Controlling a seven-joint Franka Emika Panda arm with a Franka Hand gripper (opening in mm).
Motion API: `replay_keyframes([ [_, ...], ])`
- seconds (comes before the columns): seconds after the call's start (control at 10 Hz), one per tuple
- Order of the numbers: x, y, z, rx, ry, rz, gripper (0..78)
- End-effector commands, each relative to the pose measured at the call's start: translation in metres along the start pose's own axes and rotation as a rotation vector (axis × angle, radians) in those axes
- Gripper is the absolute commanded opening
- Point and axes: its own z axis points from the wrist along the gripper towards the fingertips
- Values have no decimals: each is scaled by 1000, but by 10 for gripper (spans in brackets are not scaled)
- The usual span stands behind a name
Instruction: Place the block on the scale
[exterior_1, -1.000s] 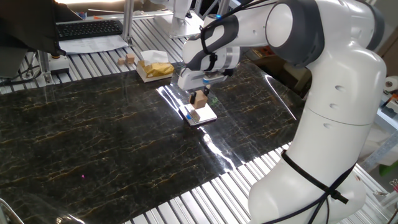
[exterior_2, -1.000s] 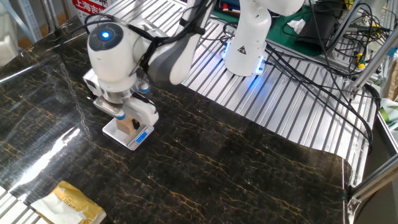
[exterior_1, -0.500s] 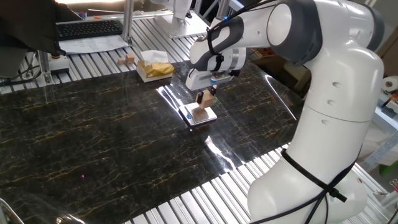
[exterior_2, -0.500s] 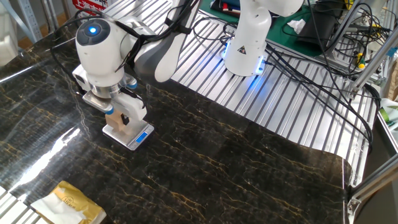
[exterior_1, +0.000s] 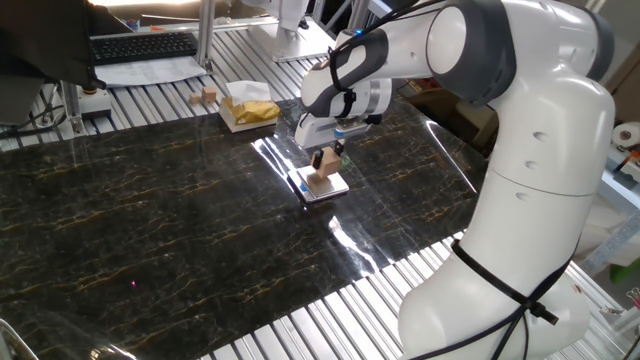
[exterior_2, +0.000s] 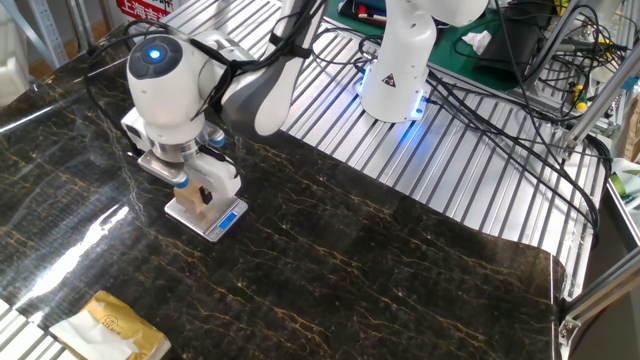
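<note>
Jaws (exterior_1: 326, 159) pinching the block (exterior_1: 322, 182), block just above or touching the scale (exterior_2: 206, 215), contact unclear

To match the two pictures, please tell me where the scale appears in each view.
One fixed view: the scale lies a little above the middle of the picture, on the dark mat, under the gripper.
The other fixed view: the scale lies left of centre, under the gripper, its blue mark toward the right.
Shared landmark: the tan box, upper left in the first, bottom left in the second.
</note>
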Motion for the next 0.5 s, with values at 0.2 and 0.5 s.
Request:
replay_keyframes([
  [0.2,-2,4,3,-3,2,-14,11],
  [0.5,-1,6,7,-6,-1,-10,11],
])
